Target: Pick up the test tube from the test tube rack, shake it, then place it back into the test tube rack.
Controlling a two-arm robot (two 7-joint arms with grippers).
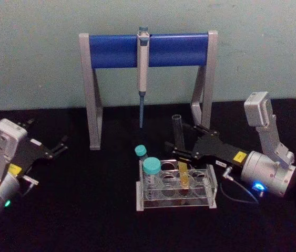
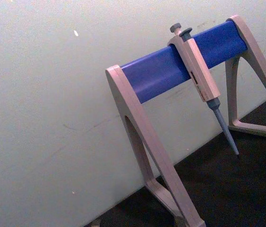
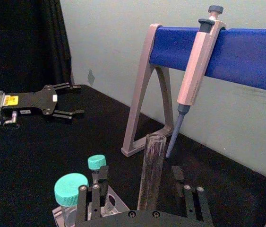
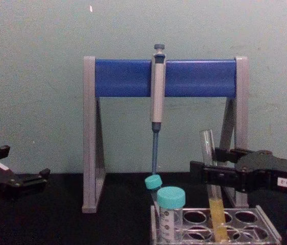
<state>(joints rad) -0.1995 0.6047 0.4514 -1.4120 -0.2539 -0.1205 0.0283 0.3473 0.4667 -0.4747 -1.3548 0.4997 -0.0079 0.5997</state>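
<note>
The right gripper [image 4: 210,171] has its fingers on both sides of the tall thin clear glass test tube [image 4: 212,194], no longer squeezing; the tube stands in the low grey see-through plastic rack [image 1: 176,202]; finish opening, then back away; the left gripper [image 1: 61,147] rests apart, far left.

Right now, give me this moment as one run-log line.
right gripper: open, straddling test tube | test tube: seated in test tube rack | left gripper: open, idle at left
</note>
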